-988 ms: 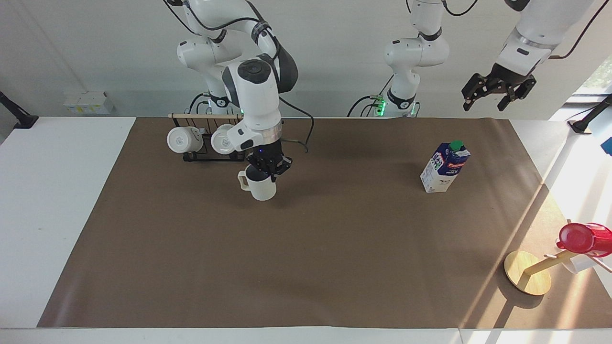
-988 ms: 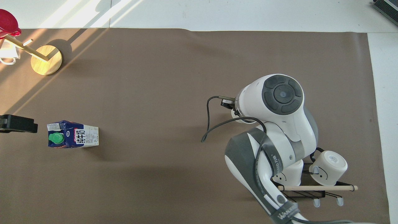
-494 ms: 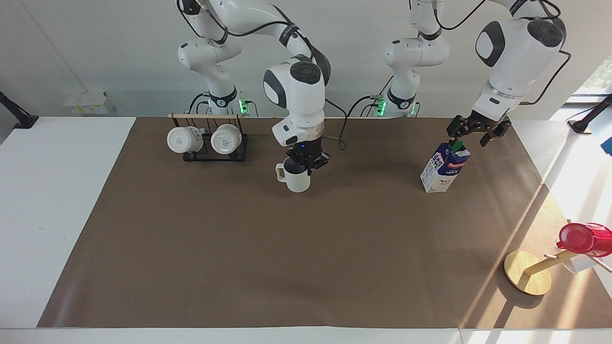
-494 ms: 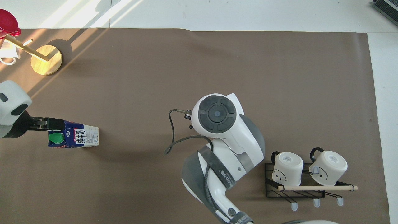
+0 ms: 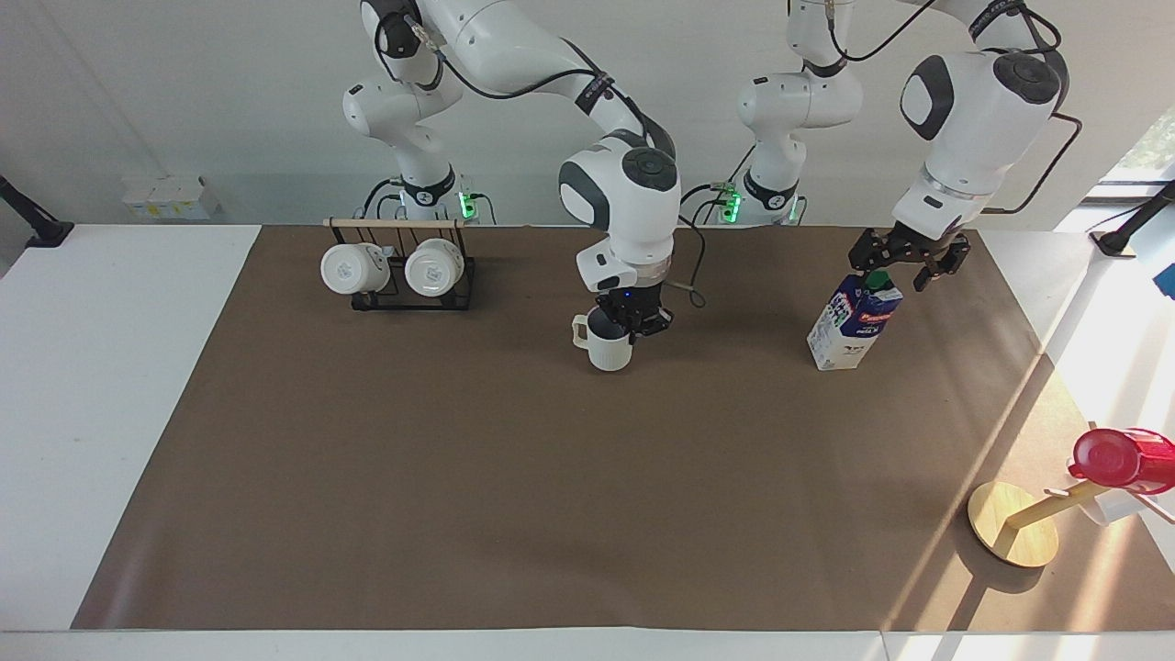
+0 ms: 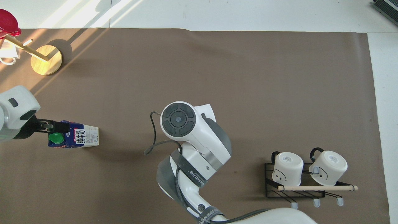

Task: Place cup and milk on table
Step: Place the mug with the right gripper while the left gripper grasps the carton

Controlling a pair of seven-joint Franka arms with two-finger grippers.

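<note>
Brown table (image 5: 367, 477), cup (image 5: 609, 346) gripped, milk (image 5: 854, 321) upright

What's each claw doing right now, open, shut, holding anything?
Left claw: open, at the top of the milk carton, not gripping it.
Right claw: shut on the rim of the cream mug.

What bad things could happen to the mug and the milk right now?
The right hand pinches the mug only by its rim, so it might slip or tip when set down on the brown sheet. The left hand is open right at the top of the tall milk carton, so a bump could knock it over.
</note>
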